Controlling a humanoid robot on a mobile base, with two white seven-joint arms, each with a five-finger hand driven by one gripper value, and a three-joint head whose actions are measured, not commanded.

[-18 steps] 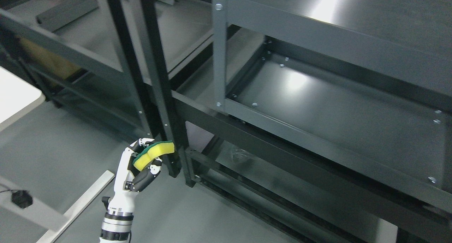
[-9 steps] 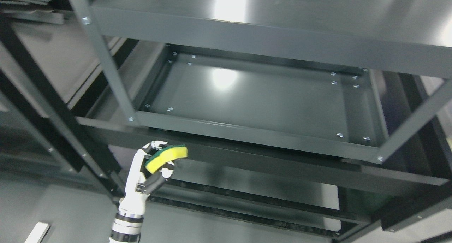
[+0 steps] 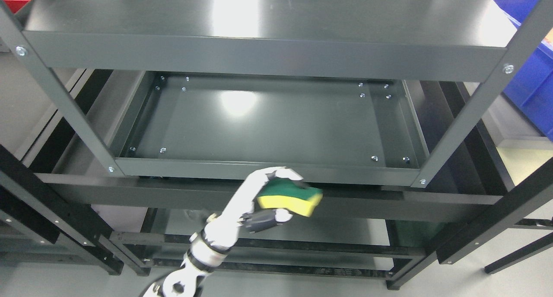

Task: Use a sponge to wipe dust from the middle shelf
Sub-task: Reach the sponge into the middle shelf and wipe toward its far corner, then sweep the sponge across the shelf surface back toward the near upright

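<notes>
Sponge (image 3: 290, 199) — one — gripped by left hand (image 3: 259, 202).

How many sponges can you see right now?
1. The sponge, yellow with a green top, is gripped in the left hand, just in front of the front rim of the middle shelf. None lie on the shelves in view; lower ones are partly hidden.

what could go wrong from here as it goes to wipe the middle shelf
1. The left robot hand holds the sponge in front of and below the middle shelf's front lip; moving straight in could knock the sponge against that lip.
2. The sponge is pinched at one end, most of it sticking out, so it may twist or slip under pressure.
3. The top shelf overhangs, leaving limited clearance for the arm.
</notes>
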